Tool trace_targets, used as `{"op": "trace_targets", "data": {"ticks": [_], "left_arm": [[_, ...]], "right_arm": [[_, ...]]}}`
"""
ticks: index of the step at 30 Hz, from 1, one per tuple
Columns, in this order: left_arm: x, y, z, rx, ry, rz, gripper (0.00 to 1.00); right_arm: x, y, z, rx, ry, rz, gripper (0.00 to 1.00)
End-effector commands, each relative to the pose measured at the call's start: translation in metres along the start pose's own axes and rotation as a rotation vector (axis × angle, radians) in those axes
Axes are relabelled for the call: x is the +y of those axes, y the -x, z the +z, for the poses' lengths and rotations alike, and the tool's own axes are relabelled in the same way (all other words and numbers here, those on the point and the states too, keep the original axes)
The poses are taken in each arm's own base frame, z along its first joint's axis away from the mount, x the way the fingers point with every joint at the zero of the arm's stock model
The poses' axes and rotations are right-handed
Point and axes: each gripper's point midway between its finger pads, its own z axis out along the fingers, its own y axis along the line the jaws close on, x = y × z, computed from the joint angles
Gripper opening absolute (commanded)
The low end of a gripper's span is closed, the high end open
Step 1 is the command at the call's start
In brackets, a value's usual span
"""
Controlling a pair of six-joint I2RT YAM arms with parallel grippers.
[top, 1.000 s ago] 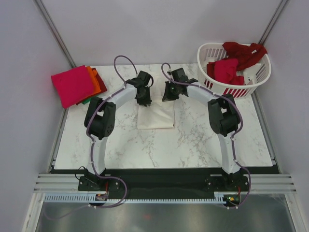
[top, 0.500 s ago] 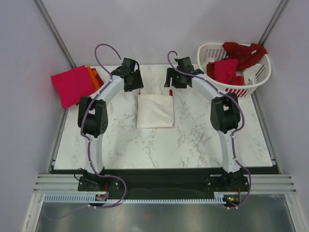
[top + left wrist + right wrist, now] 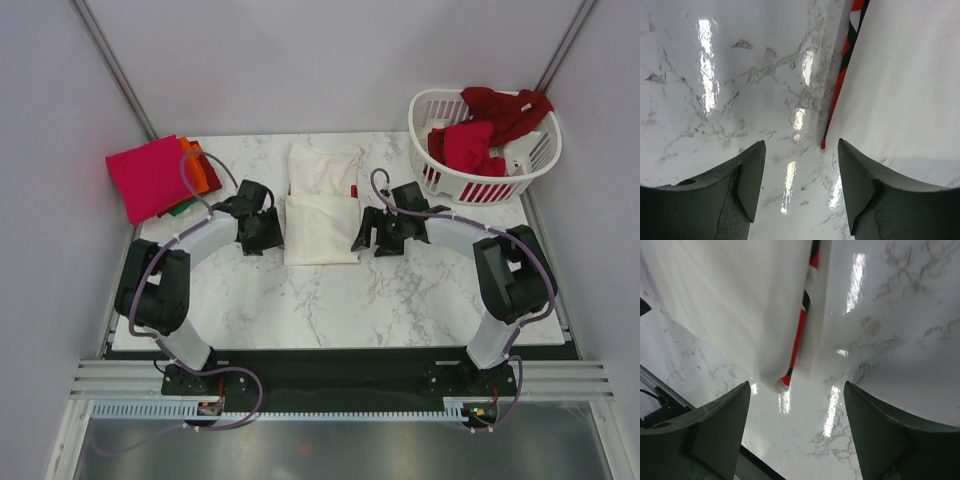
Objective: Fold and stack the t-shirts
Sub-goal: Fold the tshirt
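Observation:
A cream-white t-shirt (image 3: 322, 205) lies flat in the middle of the table, with a crease across it and a small red mark at its right edge. My left gripper (image 3: 270, 231) stands open just off its left edge and holds nothing. My right gripper (image 3: 367, 236) stands open off its right edge. In the left wrist view my gripper (image 3: 800, 186) spans bare marble, and the cream cloth (image 3: 905, 85) with red and black trim lies to the right. In the right wrist view my gripper (image 3: 797, 432) is also over marble, with the shirt (image 3: 735, 300) ahead to the left.
A stack of folded t-shirts (image 3: 150, 176), magenta on top of orange, green and dark red, sits at the back left corner. A white slatted basket (image 3: 490, 188) at the back right holds a red shirt (image 3: 468, 146) and a darker red one (image 3: 506, 107).
Both grippers have opened, let go of the cream shirt and drawn back to its two sides. The shirt reaches about as far toward the back of the table as before.

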Motion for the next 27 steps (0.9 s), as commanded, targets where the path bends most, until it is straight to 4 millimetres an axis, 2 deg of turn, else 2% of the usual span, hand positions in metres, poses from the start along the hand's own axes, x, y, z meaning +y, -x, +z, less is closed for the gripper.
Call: {"op": "trace_targets", "data": {"ticks": [1,7,9,13,17,21,27], "left_arm": [[-0.015,0.005,-0.014,-0.072,-0.103,-0.044,0.66],[-0.022,-0.012,-0.022,-0.074,-0.201,-0.052,0.66],[-0.025,-0.013,-0.023,-0.082,-0.221,-0.05,0.66],[-0.022,-0.017,-0.02,-0.081,-0.223,-0.056,0.66],[-0.025,-0.018,-0.017,-0.086,-0.24,-0.079,0.66],[-0.027,-0.016,-0.013,-0.096,-0.252,-0.09,0.66],[-0.026,-0.024,0.001,-0.072,-0.257,-0.099,0.65]], "right_arm": [[0.013,-0.014,0.001,-0.001,0.105,0.043,0.83],[0.008,-0.021,0.014,-0.01,0.135,0.101,0.79],[0.005,-0.024,0.017,-0.005,0.131,0.122,0.74],[0.004,-0.029,0.023,-0.008,0.153,0.145,0.6],[0.003,-0.034,0.029,-0.011,0.167,0.152,0.37],[0.0,-0.035,0.038,-0.015,0.183,0.156,0.3],[-0.002,-0.035,0.046,-0.002,0.183,0.155,0.12]]}}
